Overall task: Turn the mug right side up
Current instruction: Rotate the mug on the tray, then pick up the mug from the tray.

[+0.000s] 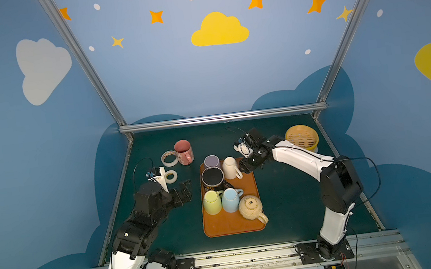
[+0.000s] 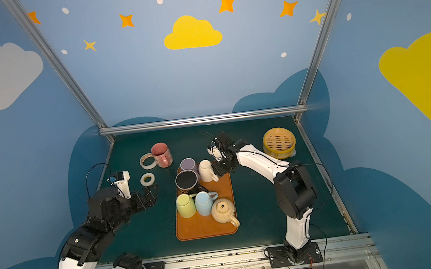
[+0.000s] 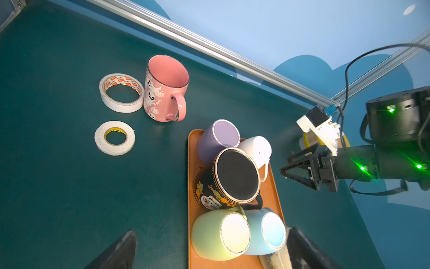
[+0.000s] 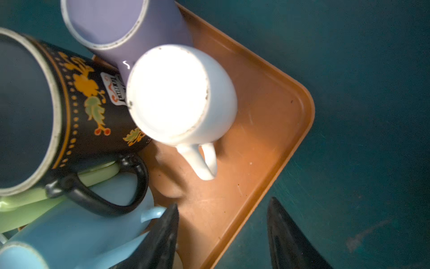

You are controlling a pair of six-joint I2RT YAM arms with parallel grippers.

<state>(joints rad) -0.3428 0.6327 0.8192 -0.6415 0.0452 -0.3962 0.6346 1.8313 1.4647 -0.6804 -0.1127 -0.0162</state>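
Top views: white mug [image 1: 230, 167] bottom-up on tray [image 1: 234, 229], just off right end effector [image 1: 242, 167] tips. Left end effector [image 1: 184, 187] spread wide, empty, white mug well apart from it.

Left wrist: white mug [image 3: 256, 149] untouched, right fingers [image 3: 313, 172] short of it.

Right wrist: fingers [image 4: 162, 237] parted, nothing between, handle [image 4: 202, 160] just ahead.

Guessing reach-in step; next needs closing on handle or body, then lift, flip.

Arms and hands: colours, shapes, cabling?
Left arm and right arm: white shells, black joints. Left hand and right hand are black; the right's fingers are triangular open frames. White camera mount, looping black cable, green lights at the right wrist.
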